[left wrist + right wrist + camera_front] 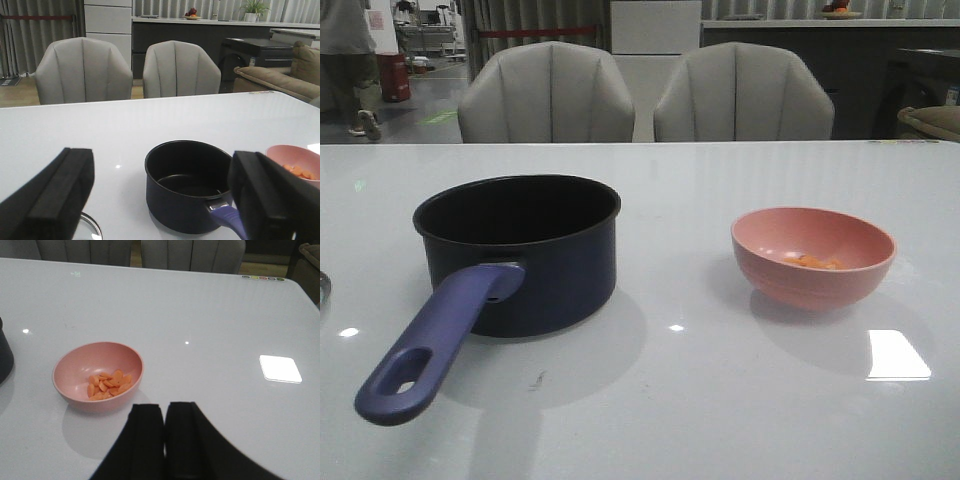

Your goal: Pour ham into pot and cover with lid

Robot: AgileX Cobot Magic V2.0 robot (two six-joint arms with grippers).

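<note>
step: pre-grasp, nothing poured | pot [525,255] empty on counter [690,400]; ham [107,385] sits in pink bowl [813,257] | left pincer [160,200] spread wide; right pincer [165,435] closed, empty | next: you open right, grip bowl rim; lid [90,231] barely visible

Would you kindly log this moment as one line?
ham: in pink bowl | pot: empty, uncovered | left gripper: open | right gripper: shut, empty
</note>
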